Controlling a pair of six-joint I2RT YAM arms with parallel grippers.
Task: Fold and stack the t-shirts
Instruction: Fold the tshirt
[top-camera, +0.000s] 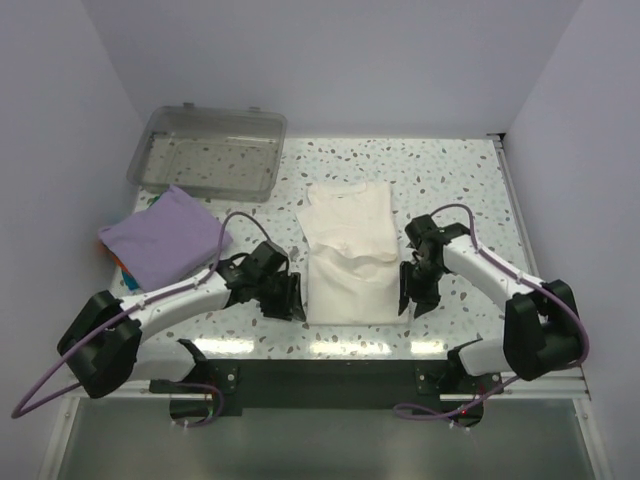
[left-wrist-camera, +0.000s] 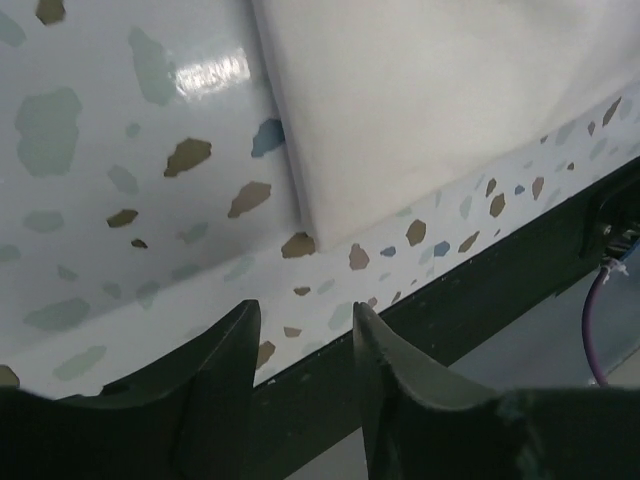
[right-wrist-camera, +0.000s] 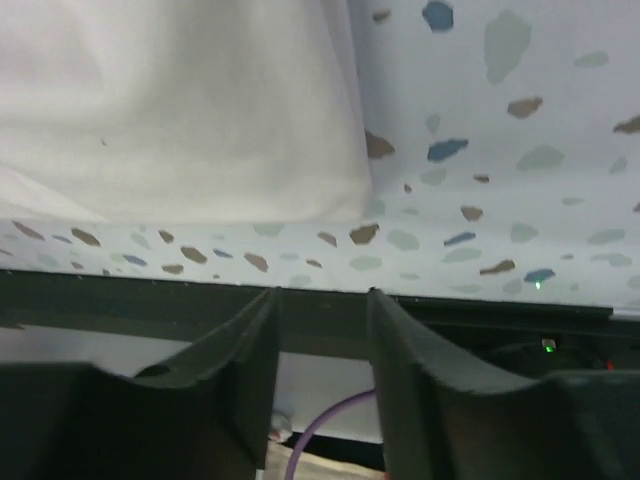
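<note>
The cream-white t-shirt lies partly folded in the middle of the speckled table, its near half doubled over with a crease across it. The lavender-purple t-shirt lies folded at the left. My left gripper hangs just left of the white shirt's near left corner. Its jaws stand open, apart from the cloth. My right gripper sits off the shirt's near right corner, also open and holding nothing. No logo print shows.
A clear plastic bin stands at the back left, beyond the lavender shirt. Something orange and teal peeks from under that shirt. The table's dark front rail runs just below both grippers. White walls close in the sides and back.
</note>
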